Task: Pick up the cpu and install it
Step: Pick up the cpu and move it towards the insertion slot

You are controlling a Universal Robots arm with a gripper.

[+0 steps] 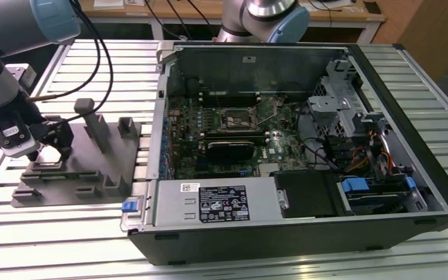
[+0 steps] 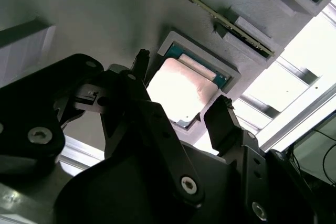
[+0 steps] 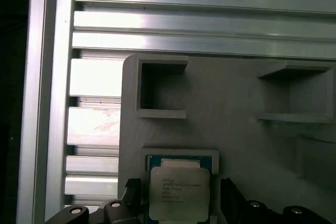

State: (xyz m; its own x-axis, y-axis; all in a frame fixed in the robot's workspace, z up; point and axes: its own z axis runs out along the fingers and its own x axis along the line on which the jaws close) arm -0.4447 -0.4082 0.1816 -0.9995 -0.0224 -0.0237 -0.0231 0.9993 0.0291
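The hand (image 2: 182, 80) hangs over the grey tray (image 1: 80, 166) at the exterior view's left. Its fingers (image 2: 223, 114) are apart, one on each side of the cpu (image 2: 181, 90). Nothing is clamped, and whether they touch its edges cannot be told.

The cpu lies flat, metal top up, in a shallow square recess toward the tray's left end. The recess probably fixes the chip's place and squareness so the hand can come straight down and close on two opposite edges. In the first wrist view the fingers do stand square to the chip's sides.

The tray rests on the slatted tabletop (image 1: 53, 245) just beside the open case (image 1: 286, 233), likely to keep the carry short. The case lies on its side with the panel off, so the board faces up. The socket (image 1: 235, 119) sits mid-board, well apart from the cpu. Whether its frame is raised cannot be told.

As for writing, several lines of small dark print cross the cpu's top in the first wrist view. A black-and-white label (image 1: 224, 204) sits on the box at the case's near side, with a smaller white one just to its left. None of this can be made out.
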